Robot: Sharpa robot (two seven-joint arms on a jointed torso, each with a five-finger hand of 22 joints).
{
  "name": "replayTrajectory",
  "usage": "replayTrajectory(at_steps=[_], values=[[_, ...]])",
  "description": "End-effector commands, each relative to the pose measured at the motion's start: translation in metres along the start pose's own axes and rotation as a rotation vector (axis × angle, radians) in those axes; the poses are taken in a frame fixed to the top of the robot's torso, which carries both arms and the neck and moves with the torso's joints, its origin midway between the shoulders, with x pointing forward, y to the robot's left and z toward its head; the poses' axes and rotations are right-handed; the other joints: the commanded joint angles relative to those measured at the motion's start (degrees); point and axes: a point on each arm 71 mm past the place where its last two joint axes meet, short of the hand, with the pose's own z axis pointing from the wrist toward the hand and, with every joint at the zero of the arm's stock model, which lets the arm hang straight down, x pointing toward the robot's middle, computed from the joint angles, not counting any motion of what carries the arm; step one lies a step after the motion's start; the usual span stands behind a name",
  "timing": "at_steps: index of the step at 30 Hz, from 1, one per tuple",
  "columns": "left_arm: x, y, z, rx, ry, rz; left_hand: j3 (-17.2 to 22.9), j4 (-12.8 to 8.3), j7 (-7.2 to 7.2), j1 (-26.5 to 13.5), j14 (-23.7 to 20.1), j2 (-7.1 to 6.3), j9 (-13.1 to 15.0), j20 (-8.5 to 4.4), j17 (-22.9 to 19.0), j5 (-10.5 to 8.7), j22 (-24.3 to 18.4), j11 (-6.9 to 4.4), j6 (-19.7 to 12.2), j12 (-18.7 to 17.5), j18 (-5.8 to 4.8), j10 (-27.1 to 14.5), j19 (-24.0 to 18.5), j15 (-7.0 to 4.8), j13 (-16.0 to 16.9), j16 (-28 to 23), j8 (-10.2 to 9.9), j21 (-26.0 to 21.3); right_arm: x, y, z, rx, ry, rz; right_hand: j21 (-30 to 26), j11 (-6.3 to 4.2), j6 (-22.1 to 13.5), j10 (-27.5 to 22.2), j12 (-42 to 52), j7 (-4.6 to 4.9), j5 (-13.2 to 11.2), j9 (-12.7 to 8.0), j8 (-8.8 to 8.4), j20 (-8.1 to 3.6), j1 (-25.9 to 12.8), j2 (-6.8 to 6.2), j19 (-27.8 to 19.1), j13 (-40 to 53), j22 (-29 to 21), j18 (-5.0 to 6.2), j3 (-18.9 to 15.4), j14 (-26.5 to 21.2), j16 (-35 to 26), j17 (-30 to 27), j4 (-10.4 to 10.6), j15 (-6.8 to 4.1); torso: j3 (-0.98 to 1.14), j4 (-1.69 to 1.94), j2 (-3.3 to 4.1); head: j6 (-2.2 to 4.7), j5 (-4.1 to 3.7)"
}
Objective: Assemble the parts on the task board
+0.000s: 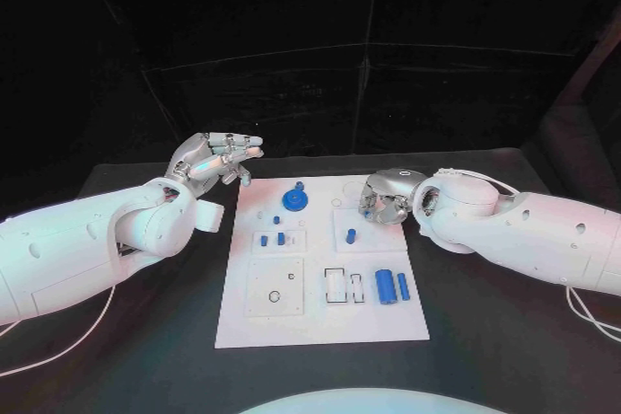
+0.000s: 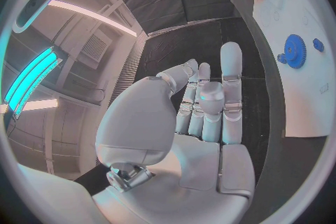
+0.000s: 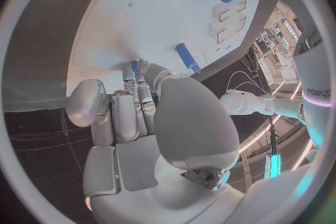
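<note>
The white board [image 1: 324,275] is seen in the middle of the head view, running from the centre down toward the lower middle of the frame. Near its upper edge a blue gear [image 1: 296,198] is seated, with a small blue knob just above it. Below the gear, two short blue pegs [image 1: 272,240] are seen in a raised block at the board's left side, and one more blue peg [image 1: 349,235] is seen in the block to the right of them. Toward the lower right of the board a thick blue cylinder [image 1: 384,286] and a thin blue pin [image 1: 403,286] are laid flat, side by side and apart, next to two empty rectangular slots [image 1: 345,286]. A plate with a small ring is seen at the board's lower left.

The left hand [image 1: 216,158] is held up at the upper left of the board, off its edge, with fingers slightly curled and apart and nothing in them. The right hand [image 1: 384,198] is lowered over the board's upper right part, just right of the single peg; in the right wrist view its fingers [image 3: 133,75] are close together above the board, and something small and blue is glimpsed at their tips, but whether a part is pinched cannot be told.

The task is judged to be partly done: the gear and pegs appear placed, while the cylinder and pin are left to be fitted.
</note>
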Motion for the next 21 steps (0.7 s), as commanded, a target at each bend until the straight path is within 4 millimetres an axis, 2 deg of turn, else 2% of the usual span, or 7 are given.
replayTrajectory(at_steps=[1,6,16,21], values=[[0.000,-0.001,0.000,0.006,0.007,-0.008,-0.4,0.0,0.39,-0.4,-0.5,0.33,-0.1,-0.13,0.0,-0.30,-0.1,0.07,-0.2,0.2,0.72,-0.2,-0.4,0.05,0.1,-0.3,0.2,-0.4,0.006,0.002,0.000,0.018,0.009,-0.035,0.5,-0.15,0.9,0.9,0.3,-0.10,-0.5,0.1,0.43,-0.49,0.1,0.52,0.2,-0.1,0.2,0.13,0.8,2.7,0.4,0.1,-0.5,-0.62,-0.03,0.04,0.01,-0.01,-0.10],[0.000,-0.001,0.000,0.010,0.006,-0.007,-0.4,0.0,0.40,-0.4,-0.5,0.35,-0.1,-0.12,-0.1,-0.28,-0.1,0.07,-0.2,0.2,0.72,-0.3,-0.4,0.07,0.1,-0.3,0.2,-0.4,0.006,0.004,0.000,0.024,-0.008,-0.051,0.8,-0.41,1.7,1.8,0.4,-0.32,-0.7,0.1,0.52,-0.74,0.2,0.27,0.4,-0.2,0.7,0.04,1.7,2.8,0.7,0.5,-1.4,-0.85,-0.04,0.04,-0.04,-0.03,-0.10],[-0.002,-0.001,-0.001,0.013,0.002,-0.005,-0.4,0.0,0.39,-0.4,-0.5,0.40,-0.1,-0.11,-0.1,-0.26,-0.1,0.06,-0.2,0.2,0.72,-0.3,-0.5,0.07,0.1,-0.3,0.2,-0.4,0.001,0.009,-0.006,0.015,-0.083,-0.043,0.9,-0.36,1.7,1.8,0.2,-0.23,-0.6,0.0,0.30,-0.84,0.1,0.15,0.4,-0.4,0.9,0.00,2.3,2.8,0.9,0.7,-1.9,-0.86,0.00,-0.04,-0.05,0.09,0.04],[-0.002,-0.001,0.000,0.015,-0.001,-0.003,-0.4,-0.1,0.39,-0.3,-0.6,0.45,-0.1,-0.10,-0.1,-0.24,-0.1,0.06,-0.3,0.3,0.73,-0.3,-0.5,0.07,0.1,-0.3,0.3,-0.4,-0.002,0.012,-0.012,0.004,-0.113,-0.047,1.0,-0.34,1.7,1.9,0.2,-0.22,-0.5,0.0,0.24,-0.86,0.1,0.09,0.5,-0.4,1.1,-0.03,2.5,2.8,1.0,0.8,-2.0,-0.86,-0.01,0.09,-0.10,0.07,-0.01]])
